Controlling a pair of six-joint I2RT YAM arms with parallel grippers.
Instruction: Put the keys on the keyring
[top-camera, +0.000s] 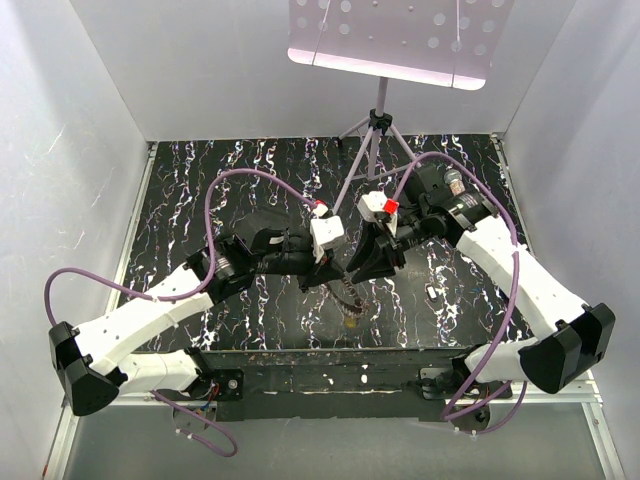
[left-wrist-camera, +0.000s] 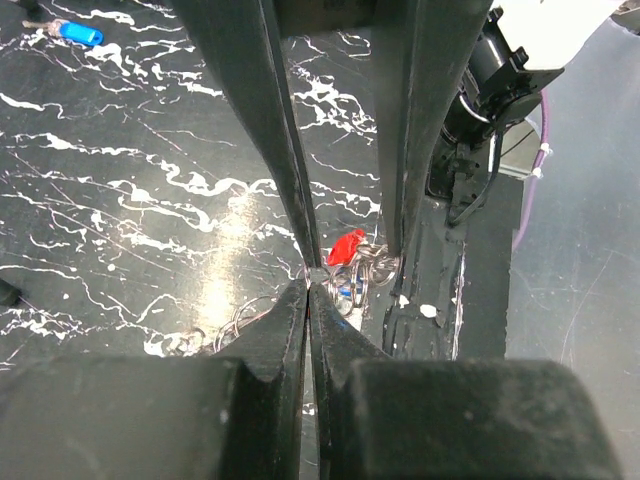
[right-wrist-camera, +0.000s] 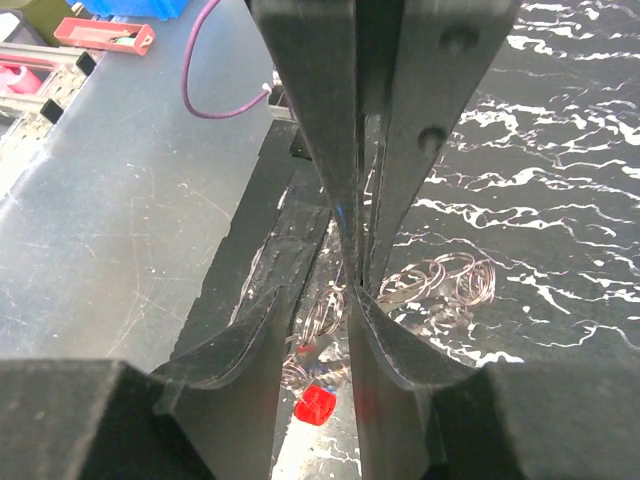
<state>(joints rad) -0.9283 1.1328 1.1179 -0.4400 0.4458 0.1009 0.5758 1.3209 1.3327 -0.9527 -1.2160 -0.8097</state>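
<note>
Silver-grey keyring hangs between both grippers, centre, near side. Left gripper fully closed, pinching its wire beside red piece. Right gripper jaws part open, possibly on a key; cannot tell. 1 blue key lies well apart. Risk: thin wire slips the pinch and the ring drops.

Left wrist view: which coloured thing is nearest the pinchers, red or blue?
The red piece, right beside the shut tips of the left gripper, among the loops of the keyring. The blue-headed key lies far off on the table.
</note>
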